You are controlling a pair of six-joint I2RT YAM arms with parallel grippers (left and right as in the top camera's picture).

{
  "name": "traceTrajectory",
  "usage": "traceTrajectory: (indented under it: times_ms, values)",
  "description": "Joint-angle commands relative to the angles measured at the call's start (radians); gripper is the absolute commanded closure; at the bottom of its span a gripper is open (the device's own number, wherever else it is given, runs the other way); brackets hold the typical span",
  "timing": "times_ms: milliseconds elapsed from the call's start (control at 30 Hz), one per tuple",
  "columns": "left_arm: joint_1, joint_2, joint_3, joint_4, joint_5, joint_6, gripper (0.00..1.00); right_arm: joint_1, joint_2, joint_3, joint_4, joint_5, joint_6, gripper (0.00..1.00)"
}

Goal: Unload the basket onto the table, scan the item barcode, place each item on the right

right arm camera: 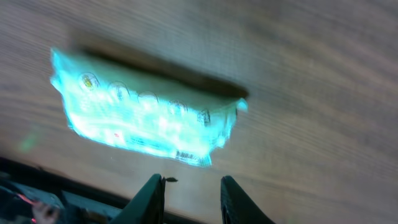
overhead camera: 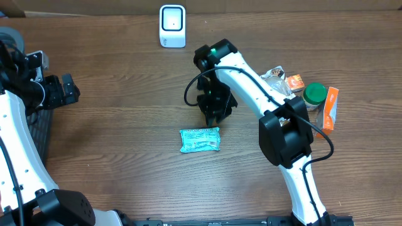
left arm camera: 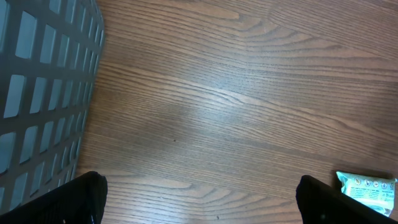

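The right wrist picture is blurry, so the print on the teal packet [right arm camera: 143, 115] is too hard to read. From above, the right hand [overhead camera: 213, 108] looks like a dark lump, and its fingertips are hidden under it. The left wrist picture cuts the packet off at the bottom corner. The grey basket [left arm camera: 37, 81] runs off the edge too.

The right hand's two fingers [right arm camera: 149, 199] are only a little way apart, with nothing between them. This hand is just beside the packet and does not hold it. The left hand [overhead camera: 61, 91] has its fingers spread very wide. It holds nothing and is well apart from the packet.

The packet lies flat near the middle of the brown worktop [overhead camera: 125, 75]. The white scanner [overhead camera: 172, 25] stands at the far edge.
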Motion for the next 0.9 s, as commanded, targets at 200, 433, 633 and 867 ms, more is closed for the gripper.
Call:
traceTrajectory:
  times_ms: [200,433,633,867]
  values:
    - [-0.007,-0.005,-0.001,0.002,0.008,0.026,0.0,0.122,-0.053,-0.088,-0.018,0.053,0.012,0.66]
    - [-0.007,-0.005,-0.001,0.002,0.008,0.026,0.01,0.134,-0.053,-0.166,0.005,0.064,0.059,0.63]
    - [-0.007,-0.005,-0.001,0.002,0.008,0.026,0.0,0.134,-0.053,-0.238,0.145,0.135,0.111,0.63]
    - [-0.007,-0.005,-0.001,0.002,0.008,0.026,0.01,0.134,-0.053,-0.242,0.301,0.242,0.101,0.66]
